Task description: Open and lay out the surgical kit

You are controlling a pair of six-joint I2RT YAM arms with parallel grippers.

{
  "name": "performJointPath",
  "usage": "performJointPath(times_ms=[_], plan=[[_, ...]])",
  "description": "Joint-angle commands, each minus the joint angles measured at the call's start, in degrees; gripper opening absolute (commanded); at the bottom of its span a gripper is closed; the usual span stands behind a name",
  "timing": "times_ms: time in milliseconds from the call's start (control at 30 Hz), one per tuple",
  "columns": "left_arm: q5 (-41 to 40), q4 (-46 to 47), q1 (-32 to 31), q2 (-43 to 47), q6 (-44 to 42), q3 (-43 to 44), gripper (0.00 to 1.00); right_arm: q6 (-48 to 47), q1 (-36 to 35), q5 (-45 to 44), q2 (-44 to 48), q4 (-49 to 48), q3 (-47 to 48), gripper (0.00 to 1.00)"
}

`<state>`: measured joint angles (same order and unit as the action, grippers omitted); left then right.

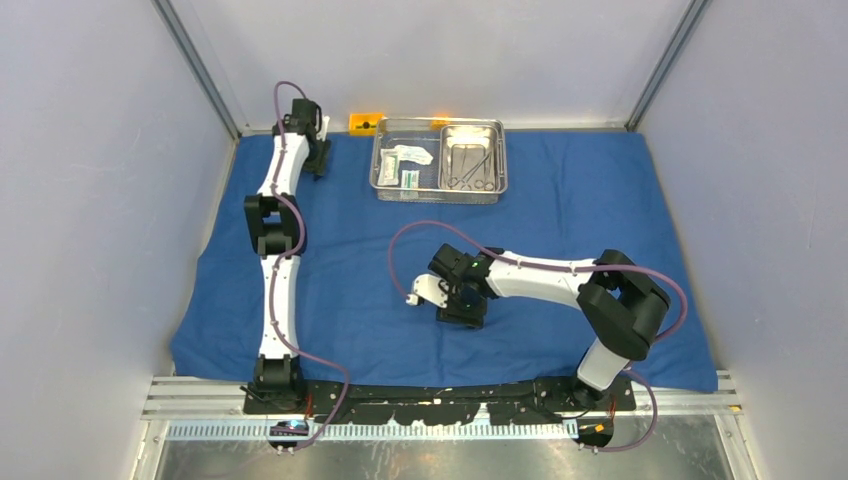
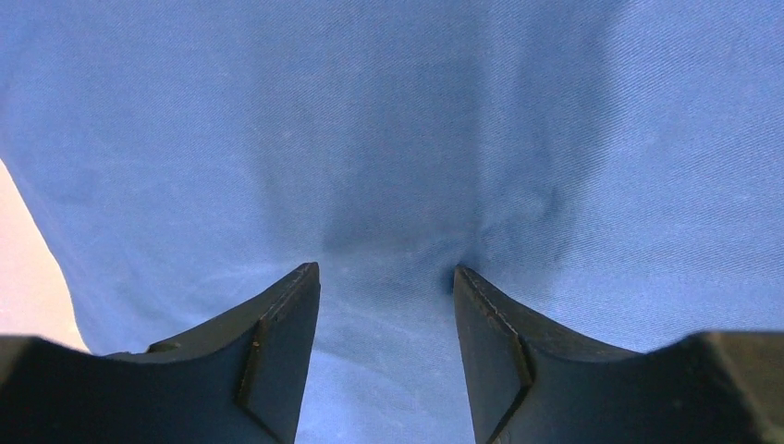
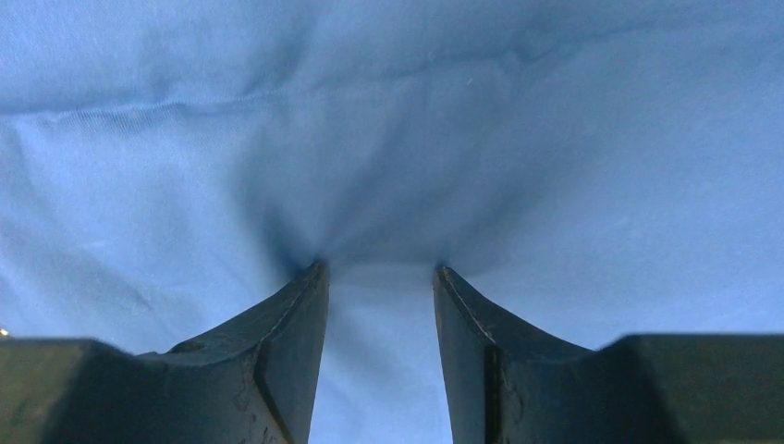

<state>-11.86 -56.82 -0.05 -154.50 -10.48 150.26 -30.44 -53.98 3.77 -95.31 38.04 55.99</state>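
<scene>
The blue cloth wrap (image 1: pixel 560 220) lies spread flat over the table. At its back edge stands the steel mesh basket (image 1: pixel 384 190). Inside the basket are the smaller steel tray (image 1: pixel 472 133) with scissors and forceps (image 1: pixel 470 170) on the right, and white-green packets (image 1: pixel 406 166) on the left. My left gripper (image 1: pixel 318 158) is at the cloth's back left corner, open, its tips (image 2: pixel 385 270) pressed down on the cloth (image 2: pixel 398 139). My right gripper (image 1: pixel 462 312) stands open on the cloth's middle front, its tips (image 3: pixel 381 268) dimpling the fabric (image 3: pixel 388 139).
A small orange block (image 1: pixel 366 122) sits just behind the cloth, left of the basket. Grey walls close in the left, right and back. A metal rail (image 1: pixel 440 395) with the arm bases runs along the near edge.
</scene>
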Motion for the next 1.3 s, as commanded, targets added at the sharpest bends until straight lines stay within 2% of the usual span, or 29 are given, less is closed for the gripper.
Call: performJointPath(times_ms=[0,100,233,433,567,767,1267], plan=[[-2.62,1.35,1.22,0.56,-0.18,-8.49,0.58,2.08,-0.76,-0.96,1.08,6.42,1.38,0.51],[-0.30,7.75,1.28,7.11,0.34,-16.08,0.61,4.47,-0.73,0.41,2.06,4.45,7.20,0.52],[3.30,11.83,1.29,13.56,1.91,-21.11,0.66,7.35,-0.78,3.82,-0.05,1.30,13.62,0.52],[15.02,14.72,0.99,20.96,4.69,-27.56,0.71,8.43,-0.77,7.42,-6.88,-2.06,19.05,0.52],[16.67,13.68,-1.43,21.27,3.78,-28.97,0.73,9.20,-0.84,9.59,-11.37,-3.91,21.35,0.52],[14.90,10.28,-3.83,16.37,2.34,-25.92,0.72,9.12,-1.18,10.79,-15.29,-4.62,22.30,0.51],[6.07,-3.53,-4.22,-2.08,0.72,-4.13,0.60,8.87,-5.21,13.08,-16.86,-1.28,15.86,0.47]])
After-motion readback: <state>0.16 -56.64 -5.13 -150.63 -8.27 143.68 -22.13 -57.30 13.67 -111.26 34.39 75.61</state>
